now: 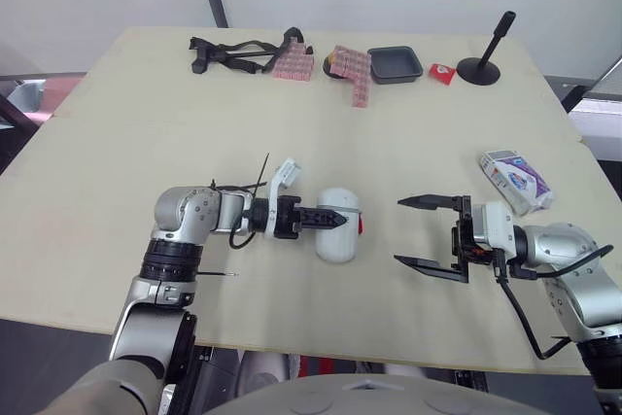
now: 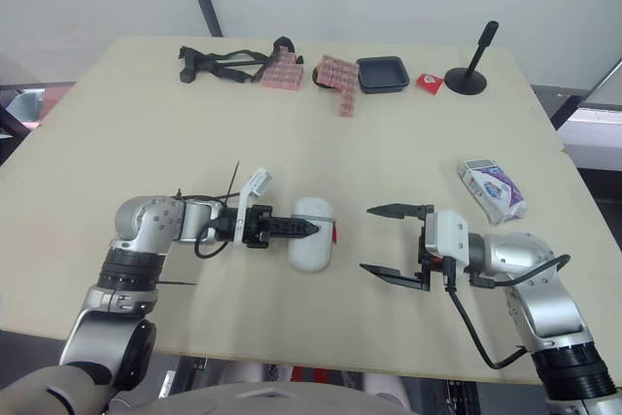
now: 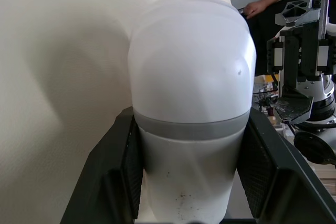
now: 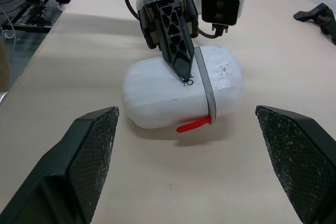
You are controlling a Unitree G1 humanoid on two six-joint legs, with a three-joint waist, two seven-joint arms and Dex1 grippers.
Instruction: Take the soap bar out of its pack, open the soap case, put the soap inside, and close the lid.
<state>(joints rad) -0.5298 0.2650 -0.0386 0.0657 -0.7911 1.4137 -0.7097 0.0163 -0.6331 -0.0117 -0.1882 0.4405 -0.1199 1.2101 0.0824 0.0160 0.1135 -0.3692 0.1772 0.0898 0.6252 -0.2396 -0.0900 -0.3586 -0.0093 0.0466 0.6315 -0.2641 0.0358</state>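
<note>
Two things of the task lie on the desk, and they are taken here from the left across. The left pincer is clamped on the soap case, with one finger laid over its top and the other against the opposite side. The case is held at the middle of the desk, shut. Its long axis runs from near to far, across the line of the left arm. A grey band is wrapped around it crosswise, nearer the far end. The red latch is turned towards the robot's right.

Just beyond the latch, the right pincer is held wide apart and empty, aimed at the case. Further right, near the desk's edge and well apart from the case, the soap pack is laid flat. Its long axis is slanted from far-left to near-right, and it appears unopened.

The step in hand is judged to be the opening of the case, though the soap has not been unpacked. For the next move, the latch must be reached and lifted by the right pincer while the case is kept steady.
</note>
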